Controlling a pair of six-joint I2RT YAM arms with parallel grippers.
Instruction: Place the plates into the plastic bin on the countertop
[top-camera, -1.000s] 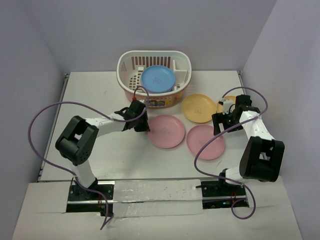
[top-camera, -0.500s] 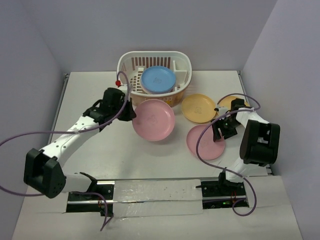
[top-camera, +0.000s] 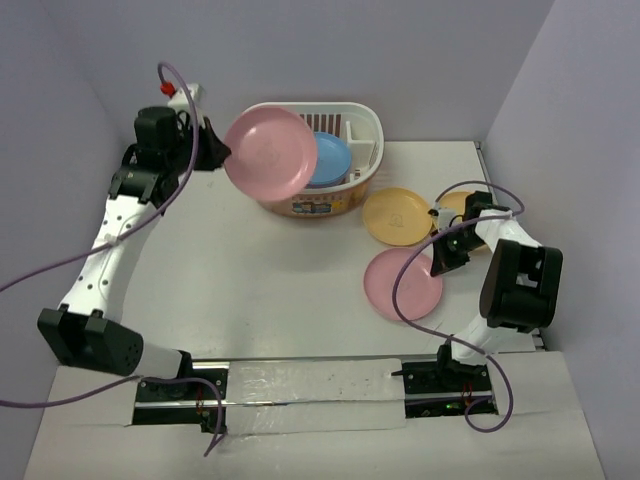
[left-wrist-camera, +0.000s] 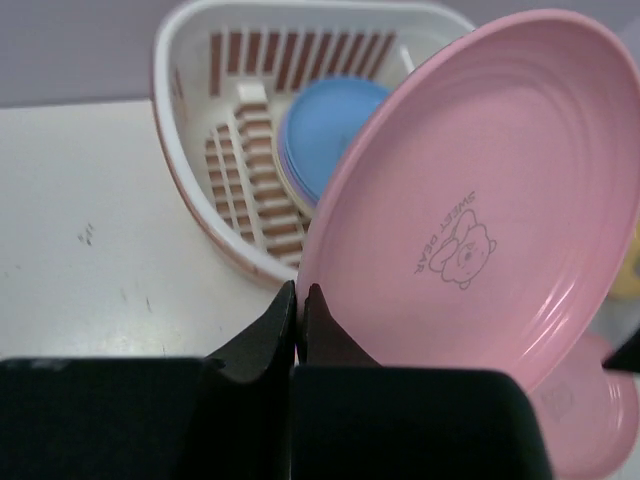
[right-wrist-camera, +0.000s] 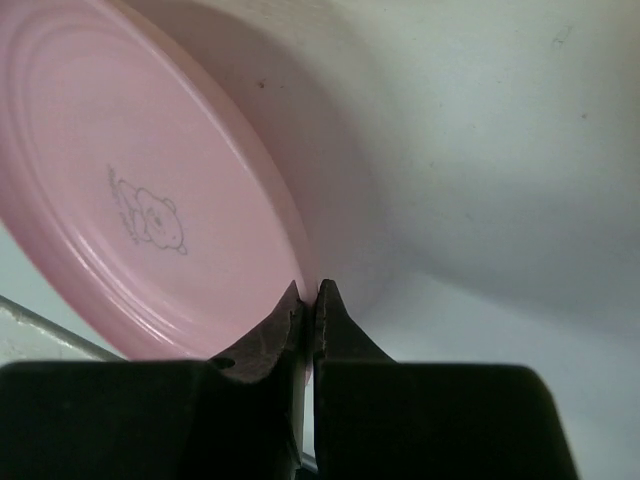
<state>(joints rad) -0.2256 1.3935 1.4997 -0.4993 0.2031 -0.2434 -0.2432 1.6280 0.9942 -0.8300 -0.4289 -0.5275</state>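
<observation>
The countertop has more bare room than a second ago, because one plate has gone up into the air. The left arm has swung up and back from the middle and now reaches toward the plastic bin at the far side. That means one plate is almost home.

The plastic bin already has a blue plate in it, leaning on the rack inside (there may be more behind it, but that is hard to see).

The pink plate hangs in the air, tipped up on its side. In the top view it covers the left half of the bin. It does not look to be inside yet. The left gripper is pinched tight on the plate's left edge. In the left wrist view the two fingers meet on the rim and the plate spreads out to the right, with the bin just past it.

A second pink plate lies on the countertop, close to a yellow plate. The right gripper was wide a second ago, and now it has snapped tight on this plate's right edge. In the right wrist view the rim sits between the fingers, and that side looks a bit tipped up. This plate is likely the next to go.
</observation>
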